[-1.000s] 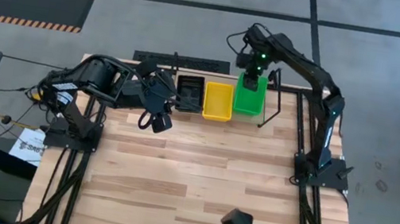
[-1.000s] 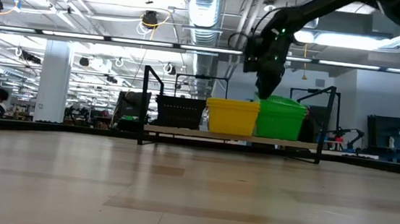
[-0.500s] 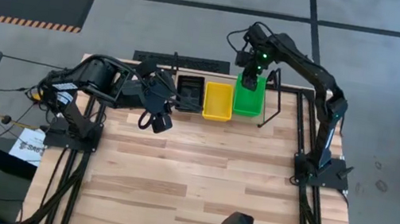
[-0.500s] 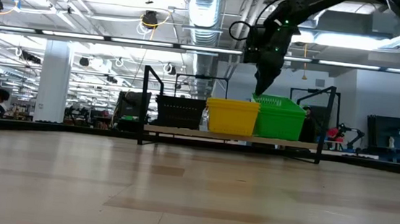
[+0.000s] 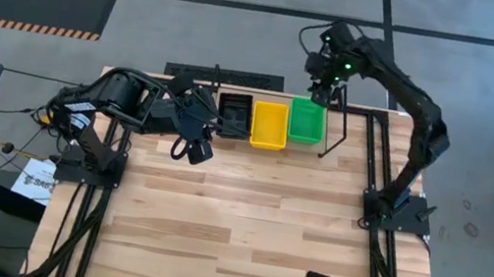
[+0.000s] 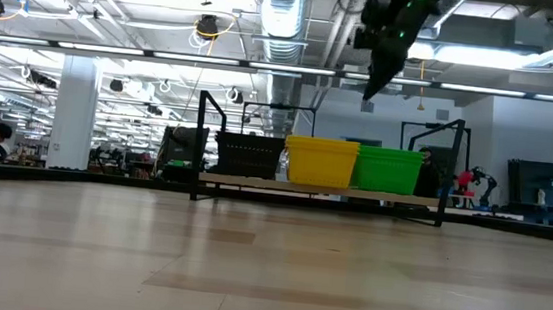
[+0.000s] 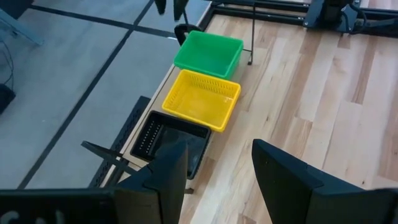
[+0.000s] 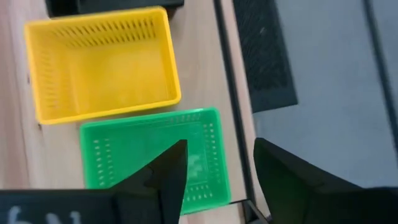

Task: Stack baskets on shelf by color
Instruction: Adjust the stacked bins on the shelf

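On the shelf (image 6: 200, 140) at the table's far edge stand three basket stacks abreast: black (image 5: 234, 117), yellow (image 5: 269, 124) and green (image 5: 307, 121), resting on their bottoms. The low view shows them level: black (image 6: 249, 156), yellow (image 6: 321, 162), green (image 6: 388, 170). My right gripper (image 5: 321, 95) hangs open, high above the green stack's far side (image 6: 369, 91), touching nothing; its wrist view looks down on the green basket (image 8: 155, 155) and the yellow one (image 8: 102, 62). My left gripper (image 5: 188, 149) waits open, left of the black stack (image 7: 174, 143).
The shelf's thin upright posts (image 6: 446, 170) stand at both ends of the row. Bare wooden tabletop (image 5: 244, 218) stretches from the shelf to the near edge. The arms' base frames run along both table sides. A dark mat (image 8: 264, 56) lies on the floor beyond the far edge.
My right gripper has risen off the green stack and drifted toward the table's far edge. The green top basket, which stood higher and tilted half a second ago, now sits lower and level with the yellow stack.
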{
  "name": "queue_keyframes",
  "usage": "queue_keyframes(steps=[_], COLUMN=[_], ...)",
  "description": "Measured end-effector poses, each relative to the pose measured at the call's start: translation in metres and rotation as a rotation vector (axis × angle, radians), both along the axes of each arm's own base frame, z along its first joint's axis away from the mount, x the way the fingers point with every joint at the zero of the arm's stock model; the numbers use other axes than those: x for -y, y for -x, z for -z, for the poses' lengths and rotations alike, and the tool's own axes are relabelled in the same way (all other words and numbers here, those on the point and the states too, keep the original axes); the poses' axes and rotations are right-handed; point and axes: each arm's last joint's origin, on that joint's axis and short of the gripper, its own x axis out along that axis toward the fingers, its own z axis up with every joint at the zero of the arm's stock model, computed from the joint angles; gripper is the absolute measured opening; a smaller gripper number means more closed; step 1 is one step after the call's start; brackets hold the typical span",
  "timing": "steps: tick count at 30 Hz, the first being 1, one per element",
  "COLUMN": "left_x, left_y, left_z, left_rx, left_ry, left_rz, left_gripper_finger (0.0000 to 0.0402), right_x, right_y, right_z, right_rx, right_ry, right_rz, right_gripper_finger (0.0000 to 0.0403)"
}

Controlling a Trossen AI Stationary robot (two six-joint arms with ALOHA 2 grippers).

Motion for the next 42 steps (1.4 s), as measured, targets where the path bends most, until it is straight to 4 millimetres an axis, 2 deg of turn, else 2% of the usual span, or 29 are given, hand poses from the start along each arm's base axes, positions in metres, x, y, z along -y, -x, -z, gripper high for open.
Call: queue_keyframes(steps=[6, 8, 10, 13, 16, 18, 19, 24, 28, 32, 35, 38, 42], left_x=[0.0, 0.001, 0.002, 0.004, 0.006, 0.006, 0.006, 0.006, 0.005, 0.005, 0.007, 0.01, 0.009], left_y=[0.0, 0.001, 0.002, 0.002, 0.007, 0.016, 0.021, 0.061, 0.102, 0.128, 0.132, 0.131, 0.132], left_z=[0.0, -0.001, -0.001, -0.002, -0.005, -0.01, -0.012, -0.014, 0.002, 0.04, 0.069, 0.088, 0.094], left_rx=[-0.004, -0.01, -0.021, -0.037, -0.037, -0.018, -0.007, 0.041, 0.084, 0.119, 0.18, 0.236, 0.283], left_ry=[-0.029, -0.075, -0.133, -0.175, -0.159, -0.141, -0.137, -0.123, -0.076, -0.005, 0.041, 0.055, 0.037], left_rz=[-0.008, -0.013, -0.01, 0.009, 0.046, 0.062, 0.069, 0.035, -0.034, -0.114, -0.113, -0.079, -0.047], left_gripper_finger=[0.0169, 0.0168, 0.0162, 0.013, 0.0069, 0.0023, 0.0012, 0.0002, 0.0, 0.0, 0.0, 0.0, 0.0], right_x=[-0.025, -0.036, -0.048, -0.069, -0.091, -0.108, -0.118, -0.169, -0.212, -0.242, -0.247, -0.232, -0.202], right_y=[0.02, 0.026, 0.034, 0.049, 0.071, 0.089, 0.099, 0.155, 0.198, 0.228, 0.233, 0.214, 0.168], right_z=[-0.036, -0.044, -0.053, -0.066, -0.084, -0.099, -0.106, -0.136, -0.148, -0.144, -0.124, -0.095, -0.053], right_rx=[0.086, 0.095, 0.095, 0.099, 0.136, 0.193, 0.222, 0.408, 0.594, 0.763, 0.78, 0.756, 0.794], right_ry=[0.047, 0.044, 0.044, 0.036, 0.056, 0.099, 0.123, 0.205, 0.201, 0.13, 0.037, -0.115, -0.306], right_rz=[0.039, 0.041, 0.029, 0.025, 0.032, 0.038, 0.037, 0.089, 0.094, 0.129, 0.202, 0.227, 0.126], right_gripper_finger=[0.0182, 0.0153, 0.0106, 0.0023, 0.0013, 0.0006, 0.0005, 0.0003, 0.0002, 0.0002, 0.0001, 0.0001, 0.0001])
